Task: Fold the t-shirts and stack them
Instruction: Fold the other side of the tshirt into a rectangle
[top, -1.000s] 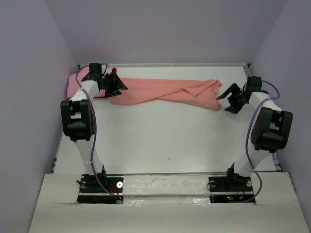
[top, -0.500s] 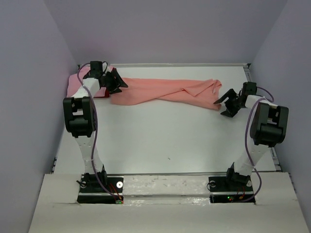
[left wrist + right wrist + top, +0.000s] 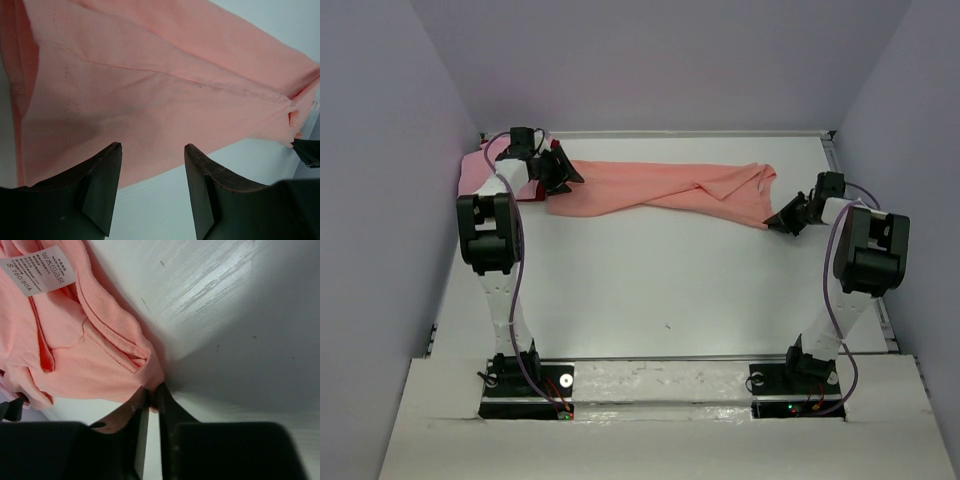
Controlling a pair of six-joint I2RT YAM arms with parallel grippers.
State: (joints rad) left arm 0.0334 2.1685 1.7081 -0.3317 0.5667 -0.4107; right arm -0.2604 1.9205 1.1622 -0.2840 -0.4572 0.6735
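Observation:
A salmon-orange t-shirt lies stretched and twisted across the far part of the table. My right gripper is shut on the shirt's right corner, the cloth pinched between the fingertips; a white size label shows near the collar. My left gripper hovers open over the shirt's left end, its dark fingers apart with bare table between them. A lighter pink t-shirt lies at the far left, with a sliver of dark red beside it.
White table enclosed by lilac walls on the left, back and right. The left wall stands close to the pink shirt; the right wall stands close to my right arm. Both arm bases sit at the near edge.
My right gripper came down onto the shirt's right corner and shut on it. My left gripper stayed open at the shirt's left end, shifting only slightly.

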